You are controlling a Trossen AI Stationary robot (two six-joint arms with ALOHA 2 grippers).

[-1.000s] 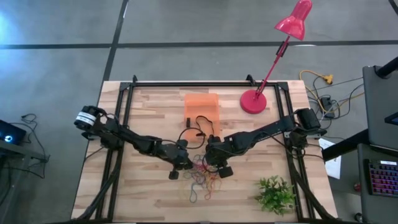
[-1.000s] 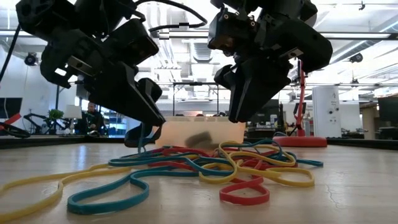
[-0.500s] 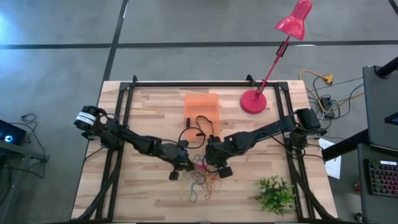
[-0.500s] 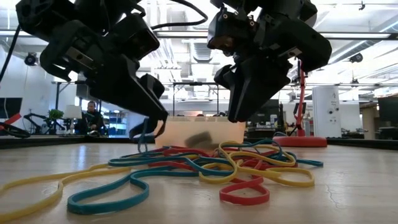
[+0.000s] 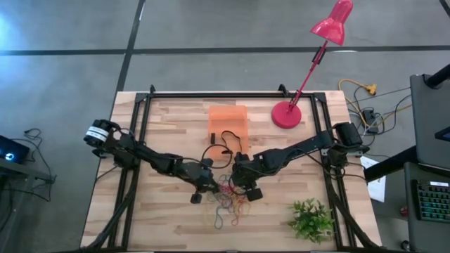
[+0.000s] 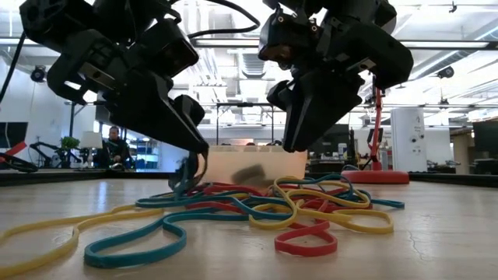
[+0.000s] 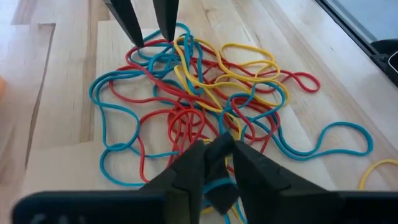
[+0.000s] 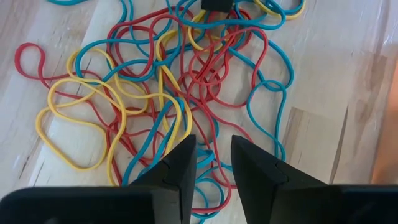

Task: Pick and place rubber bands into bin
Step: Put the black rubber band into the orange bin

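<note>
Rubber bands (image 7: 205, 106) lie in a tangled heap of red, blue and yellow loops on the wooden table (image 5: 162, 112), nearer the front edge than the bin (image 5: 228, 121); none is in the bin as far as the high view shows. At the left gripper (image 7: 213, 163) the fingers stand narrow, pinched on a blue strand at the near edge of the heap, tips a little above the table, probably because a thin band can only be caught from low and close; whether that strand is free of its neighbours I cannot tell. The right gripper (image 8: 211, 155) has its fingers a little apart with nothing between them, poised just over the opposite side of the heap; from there it could take its own loop, or pin the tangle while the other lifts. Both arms reach in from opposite sides, meeting over the pile; the translucent orange bin waits just behind them, close enough for a short carry. Off to the side stand a red lamp (image 5: 286, 114) and a small green plant (image 5: 311, 218), clear of the work.
</note>
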